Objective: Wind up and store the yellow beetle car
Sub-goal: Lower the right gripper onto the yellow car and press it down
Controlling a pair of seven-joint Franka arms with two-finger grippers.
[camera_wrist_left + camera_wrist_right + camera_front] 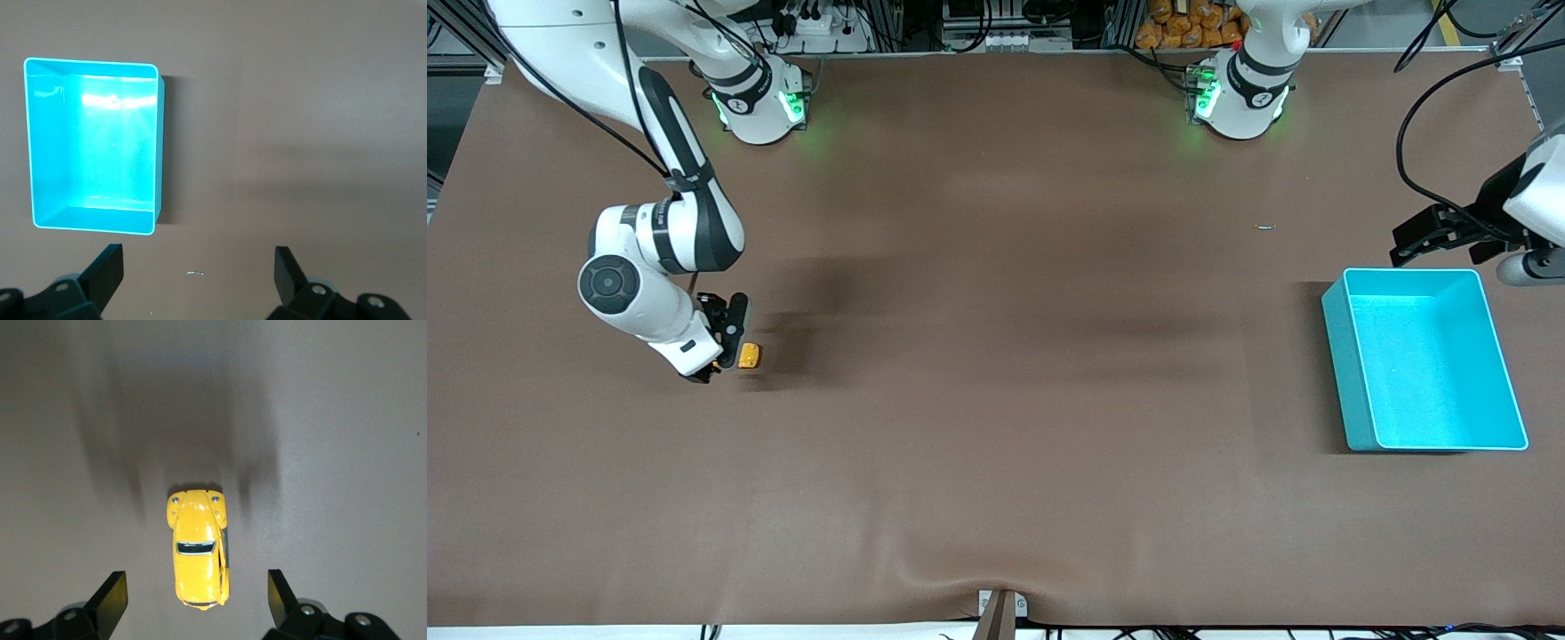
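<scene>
From the front, the yellow beetle car (749, 356) sits on the brown table (996, 400) at the right arm's end, just beside the right gripper (725, 342). The turquoise bin (1423, 360) lies at the left arm's end, with the left gripper (1440, 233) above the bin's rim.

The left wrist view shows the left gripper (199, 267) spread wide, holding nothing.

The right wrist view shows the right gripper (197, 595) open, its fingers (110, 597) still above the car (198, 547) standing on the table.

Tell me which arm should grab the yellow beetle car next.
Right. The right gripper is open with the yellow beetle car on the table below its fingers; the left gripper waits by the turquoise bin.
</scene>
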